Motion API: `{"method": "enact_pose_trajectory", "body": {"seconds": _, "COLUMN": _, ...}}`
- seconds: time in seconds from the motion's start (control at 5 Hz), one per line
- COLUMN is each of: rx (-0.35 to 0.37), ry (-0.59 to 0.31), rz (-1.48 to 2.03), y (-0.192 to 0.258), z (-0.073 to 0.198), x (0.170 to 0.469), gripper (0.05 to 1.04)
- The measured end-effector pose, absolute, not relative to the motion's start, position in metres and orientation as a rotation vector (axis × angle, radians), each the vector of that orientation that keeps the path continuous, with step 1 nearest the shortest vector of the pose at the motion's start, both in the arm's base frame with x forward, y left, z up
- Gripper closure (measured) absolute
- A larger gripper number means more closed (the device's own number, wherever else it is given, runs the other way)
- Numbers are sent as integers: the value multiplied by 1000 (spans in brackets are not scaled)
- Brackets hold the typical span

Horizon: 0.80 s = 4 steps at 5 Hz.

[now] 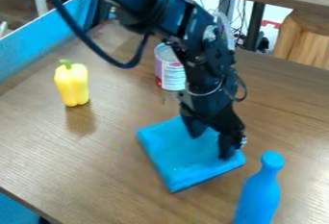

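Black pincer (211,143), fingers apart, at a folded blue cloth (183,153) on a wooden table (96,165); behind it, a can (172,76); to its left, a yellow pepper (72,84); nearer the viewer, a blue bottle (259,194)

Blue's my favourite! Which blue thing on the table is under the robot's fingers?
The flat cloth; the blue bottle stands apart, closer to the camera.

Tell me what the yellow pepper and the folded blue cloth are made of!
The yellow pepper looks like smooth plastic, going by its even, glossy skin, but could be real. The folded blue cloth seems soft, matte fabric, from its dull surface and rounded folds.
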<state>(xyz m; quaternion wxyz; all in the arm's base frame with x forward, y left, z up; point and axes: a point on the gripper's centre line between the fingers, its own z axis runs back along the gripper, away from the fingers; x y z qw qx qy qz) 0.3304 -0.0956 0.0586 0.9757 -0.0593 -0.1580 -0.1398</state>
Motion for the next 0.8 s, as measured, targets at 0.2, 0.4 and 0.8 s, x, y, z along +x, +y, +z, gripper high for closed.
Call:
{"method": "enact_pose_trajectory", "body": {"seconds": 0.2, "rx": -156, "ry": -337, "rz": -267, "y": -108, "z": 59, "x": 358, "gripper": 82}}
{"method": "enact_pose_trajectory", "body": {"seconds": 0.4, "rx": -173, "ry": -347, "rz": -305, "y": -131, "z": 60, "x": 382, "gripper": 82}}
{"method": "enact_pose_trajectory", "body": {"seconds": 0.8, "rx": -167, "ry": -349, "rz": -314, "y": -142, "z": 62, "x": 399, "gripper": 82}}
